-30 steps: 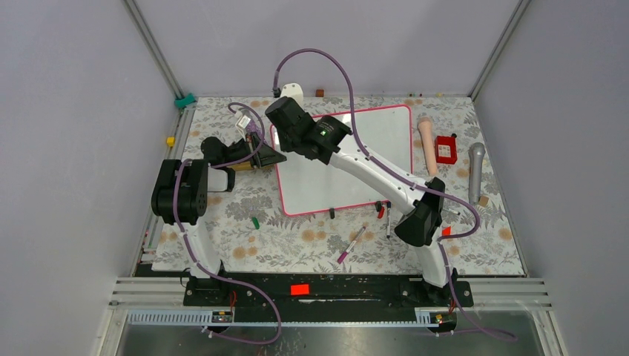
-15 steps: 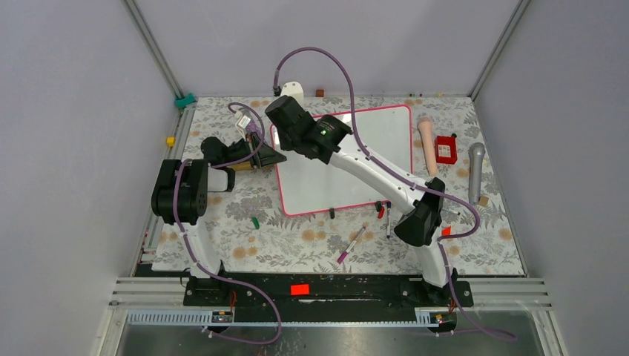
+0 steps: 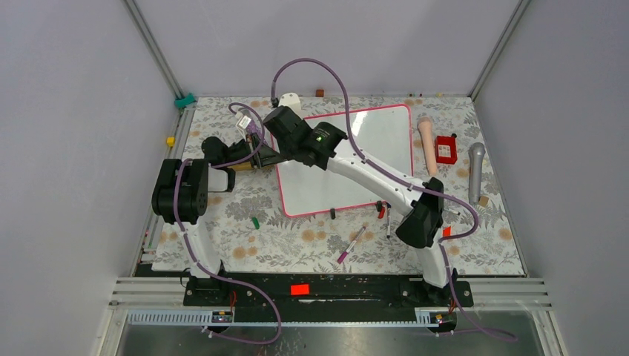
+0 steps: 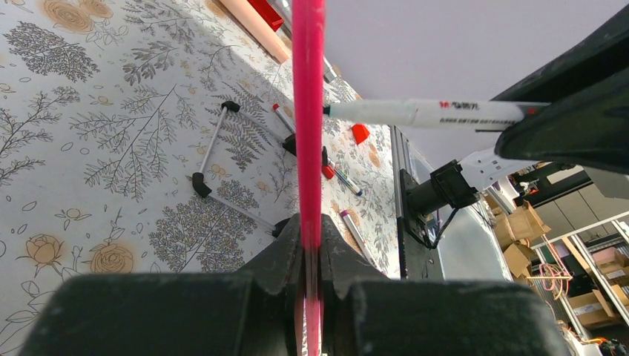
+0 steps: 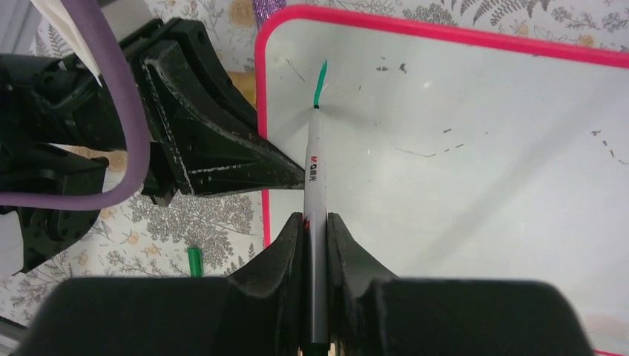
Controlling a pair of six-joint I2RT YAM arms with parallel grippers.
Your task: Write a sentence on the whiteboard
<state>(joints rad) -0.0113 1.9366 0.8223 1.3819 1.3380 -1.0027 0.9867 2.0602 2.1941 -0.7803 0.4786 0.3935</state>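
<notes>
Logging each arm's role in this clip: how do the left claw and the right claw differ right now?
The left claw is shut on the whiteboard's pink frame; the right claw is shut on a marker. The left claw reaches in from the board's side edge, while the right claw hangs over its white face, marker tip at a short green stroke. Both are black and shut.

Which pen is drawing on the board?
The white pen held in the right gripper: its tip touches the whiteboard at the end of a green stroke. The other pens lie loose on the table below the board.
</notes>
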